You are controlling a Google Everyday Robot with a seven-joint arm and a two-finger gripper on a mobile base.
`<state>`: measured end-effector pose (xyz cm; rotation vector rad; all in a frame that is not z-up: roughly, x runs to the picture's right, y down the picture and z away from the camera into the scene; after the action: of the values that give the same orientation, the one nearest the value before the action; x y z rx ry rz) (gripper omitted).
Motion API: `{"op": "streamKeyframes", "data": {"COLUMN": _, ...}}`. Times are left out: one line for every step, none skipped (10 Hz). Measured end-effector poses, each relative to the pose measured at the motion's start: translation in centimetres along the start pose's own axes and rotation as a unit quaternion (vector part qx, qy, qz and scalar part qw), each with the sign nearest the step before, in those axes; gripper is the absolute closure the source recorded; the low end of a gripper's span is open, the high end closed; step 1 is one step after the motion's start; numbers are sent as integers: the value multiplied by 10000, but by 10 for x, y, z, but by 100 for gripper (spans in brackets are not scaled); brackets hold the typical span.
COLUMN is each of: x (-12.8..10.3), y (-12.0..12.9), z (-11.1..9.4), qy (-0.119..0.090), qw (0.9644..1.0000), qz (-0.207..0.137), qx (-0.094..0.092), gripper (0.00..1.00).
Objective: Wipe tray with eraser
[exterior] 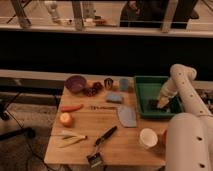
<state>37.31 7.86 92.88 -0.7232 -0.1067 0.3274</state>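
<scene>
The green tray [142,90] sits at the table's far right. My white arm reaches down into it from the right. My gripper [161,103] is low over the tray floor, near its right front part. It is shut on the eraser [154,104], a small dark block held at the fingertips against the tray floor. The arm hides the tray's right rim.
Left of the tray are a light blue block [114,97], two small cups [123,84], a purple bowl [76,82] and a grey-blue sheet [127,116]. A black-handled brush [102,145], a white cup [148,137], a carrot [72,107] and a round fruit [66,119] lie nearer the front.
</scene>
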Motion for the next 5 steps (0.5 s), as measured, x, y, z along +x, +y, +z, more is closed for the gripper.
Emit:
{"op": "streamKeyframes", "data": {"x": -4, "y": -5, "z": -2, "qy": -25, "qw": 10000, "qz": -6, "qx": 34, "gripper": 100}}
{"op": "streamKeyframes", "data": {"x": -10, "y": -11, "z": -3, "qy": -56, "qw": 10000, "qz": -30, "qx": 67, "gripper": 100}}
{"op": "streamKeyframes", "data": {"x": -17, "y": -17, "z": -3, "qy": -89, "qw": 9999, "qz": -61, "qx": 100, "gripper": 100}}
{"op": "streamKeyframes", "data": {"x": -23, "y": -21, "z": -3, "qy": -109, "qw": 9998, "qz": -94, "qx": 116, "gripper": 100}}
{"op": "streamKeyframes", "data": {"x": -24, "y": -22, "z": -3, "qy": -111, "qw": 9998, "qz": -98, "qx": 124, "gripper": 100}}
